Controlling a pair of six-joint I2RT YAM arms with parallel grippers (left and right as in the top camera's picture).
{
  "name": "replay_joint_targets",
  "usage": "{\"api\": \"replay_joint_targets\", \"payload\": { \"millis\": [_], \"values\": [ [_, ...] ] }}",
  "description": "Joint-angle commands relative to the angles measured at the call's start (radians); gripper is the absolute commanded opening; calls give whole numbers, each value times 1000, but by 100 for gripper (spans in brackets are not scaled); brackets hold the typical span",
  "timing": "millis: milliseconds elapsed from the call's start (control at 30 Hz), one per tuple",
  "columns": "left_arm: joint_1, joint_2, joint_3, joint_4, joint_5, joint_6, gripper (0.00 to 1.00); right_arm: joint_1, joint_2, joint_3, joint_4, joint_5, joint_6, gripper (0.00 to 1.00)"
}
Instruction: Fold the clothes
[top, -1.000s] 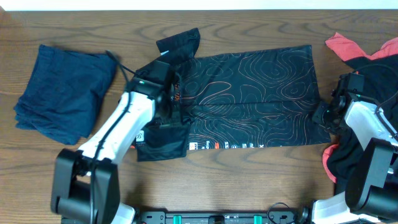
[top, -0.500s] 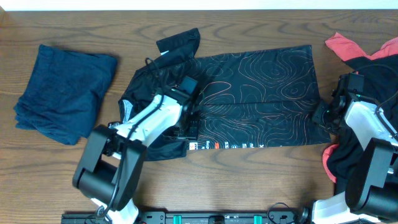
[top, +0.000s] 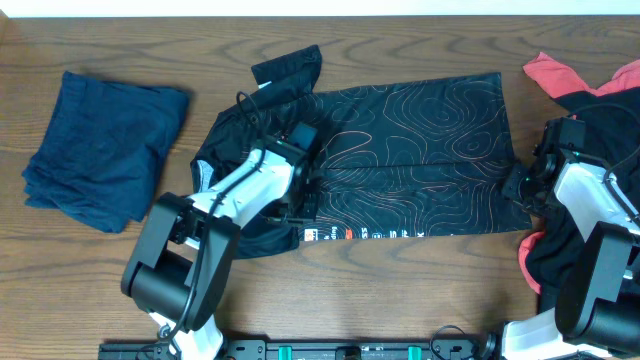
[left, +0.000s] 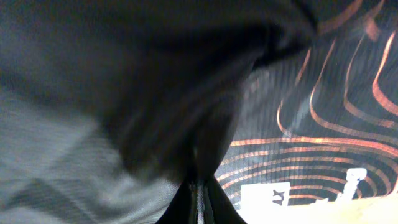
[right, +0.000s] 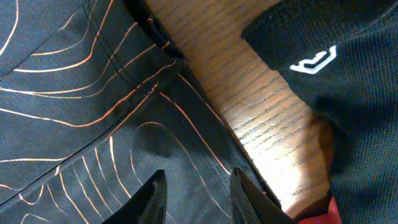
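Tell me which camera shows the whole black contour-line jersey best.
Overhead. The jersey lies spread across the table, nearly all of it in frame. Left wrist shows only blurred dark fabric up close with a few orange lines; right wrist shows just one edge of it beside bare wood.

Jersey (top: 420, 150): matt mesh cloth; table (top: 400, 290): grained wood w/ slight sheen.

Overhead looks down; wrist cameras press close on jersey (top: 420, 150).
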Motion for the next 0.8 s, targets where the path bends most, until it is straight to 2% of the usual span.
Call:
{"api": "replay_joint_targets", "payload": {
  "millis": [0, 333, 467, 500, 567, 600, 767],
  "values": [
    [56, -62, 92, 19, -45, 9, 6, 10, 5, 8, -1, 11, -8, 32],
    [83, -72, 109, 222, 9, -12, 6, 10, 5, 8, -1, 11, -8, 31],
    [83, -72, 109, 235, 10, -28, 7, 10, 5, 8, -1, 11, -8, 32],
    [83, -72, 109, 227, 10, -28, 13, 10, 5, 8, 0, 11, -8, 32],
    [83, -72, 109, 201, 11, -27, 43, 10, 5, 8, 0, 11, -8, 32],
    [83, -73, 109, 188, 11, -24, 50, 10, 5, 8, 0, 11, -8, 32],
    [113, -97, 109, 125, -50, 14, 55, 10, 5, 8, 1, 11, -8, 32]
  ]
}}
